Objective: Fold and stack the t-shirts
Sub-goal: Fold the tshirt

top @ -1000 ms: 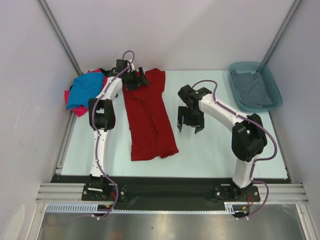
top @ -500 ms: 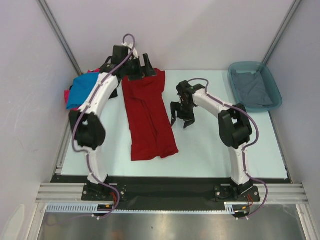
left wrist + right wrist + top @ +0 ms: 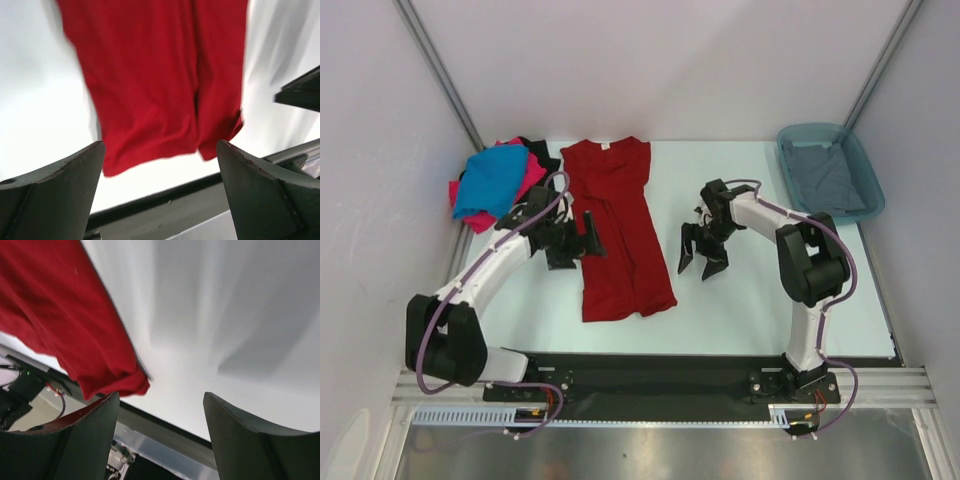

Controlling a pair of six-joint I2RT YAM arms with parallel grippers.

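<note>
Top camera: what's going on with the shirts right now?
The dark red t-shirt lies lengthwise mid-table. Both grippers are open and empty: the left gripper at its left edge, the right gripper off to its right. A blue shirt, pink shirt and black shirt are heaped far left; a grey shirt lies in the teal tub.

Left gripper (image 3: 582, 238) back from collar to left edge of dark red cloth t-shirt (image 3: 625, 215), collar uncovered, right gripper (image 3: 701, 262) further right.

Five t-shirts — red (image 3: 620, 230), blue (image 3: 492, 183), pink (image 3: 531, 178), black (image 3: 537, 151), grey (image 3: 825, 180) — one teal tub (image 3: 867, 168), two arms (image 3: 490, 270).
</note>
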